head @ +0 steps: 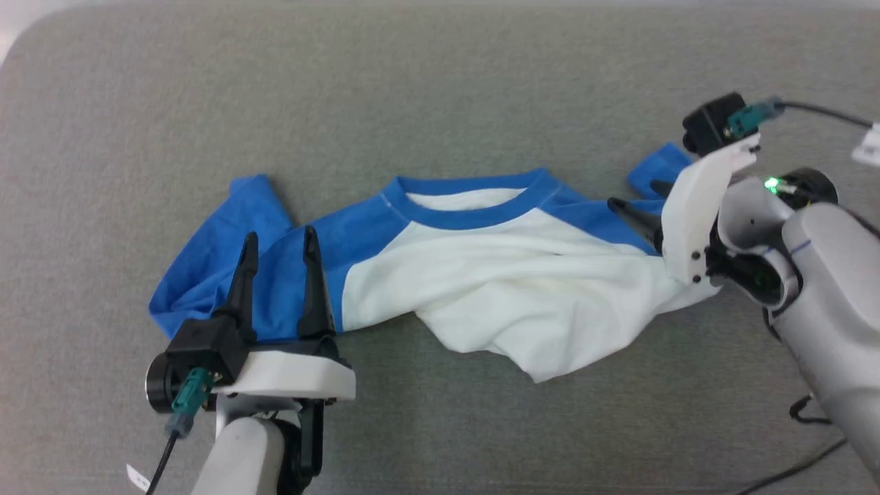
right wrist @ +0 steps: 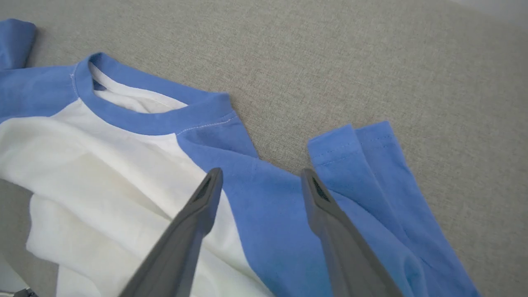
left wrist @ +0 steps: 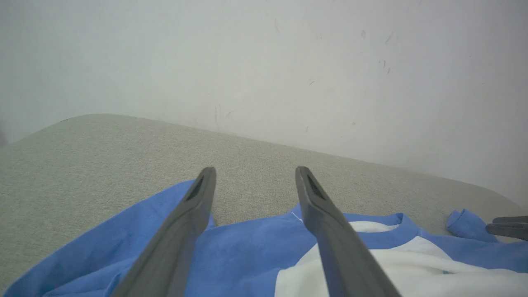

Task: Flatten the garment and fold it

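Now, left pincer (head: pixel 279 234): wide, empty.
Right pincer (head: pixel 632 194): wide, empty.
Garment (head: pixel 495 275): rumpled; pinch both ends low, draw apart.

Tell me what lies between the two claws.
In the head view the shirt spans it from left claw to right claw: blue shoulders, neckband and rumpled white body.

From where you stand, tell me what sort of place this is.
Likely an indoor robot test bench rather than a home: a wide grey fabric-covered table with a rounded corner, a bare, scuffed pale wall behind it, and one crumpled shirt lying on it.
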Robot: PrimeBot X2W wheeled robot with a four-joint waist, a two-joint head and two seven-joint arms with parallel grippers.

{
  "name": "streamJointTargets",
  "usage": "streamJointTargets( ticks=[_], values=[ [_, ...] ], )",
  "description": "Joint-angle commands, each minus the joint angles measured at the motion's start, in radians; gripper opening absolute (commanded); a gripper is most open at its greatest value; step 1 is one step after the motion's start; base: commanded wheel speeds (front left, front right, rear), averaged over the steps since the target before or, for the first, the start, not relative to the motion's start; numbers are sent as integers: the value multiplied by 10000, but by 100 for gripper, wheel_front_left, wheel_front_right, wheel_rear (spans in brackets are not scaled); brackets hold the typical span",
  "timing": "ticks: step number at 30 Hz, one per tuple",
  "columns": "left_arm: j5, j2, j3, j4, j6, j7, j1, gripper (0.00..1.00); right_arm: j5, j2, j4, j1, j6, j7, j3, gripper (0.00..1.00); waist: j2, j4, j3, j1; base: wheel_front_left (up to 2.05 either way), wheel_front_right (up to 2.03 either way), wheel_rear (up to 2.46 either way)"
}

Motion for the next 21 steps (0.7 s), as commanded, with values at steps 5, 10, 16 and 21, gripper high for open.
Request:
streamJointTargets(
  ticks=[5, 10, 16, 21],
  values=[
    [196, -174, -4, -46, -178, -43, -435, 100, 503, -184, 991, -945, -7, 680, 828, 100, -1, 648, 917, -2, 0, 0, 0],
    [267, -274, -19, 71, -284, -44, -640, 100, 799, -292, 2182, -1239, -7, 1214, 1328, 100, -1, 728, 1147, -2, 0, 0, 0],
    [316, -327, 67, 313, -400, -44, -635, 100, 1511, -173, 2864, -991, -7, 2150, 1916, 0, -1, 614, 1116, -2, 0, 0, 0],
    [334, -286, 110, 720, -647, -45, -751, 100, 1902, -193, 2373, -860, -7, 1341, 2250, 0, -1, 444, 822, -2, 0, 0, 0]
  ],
)
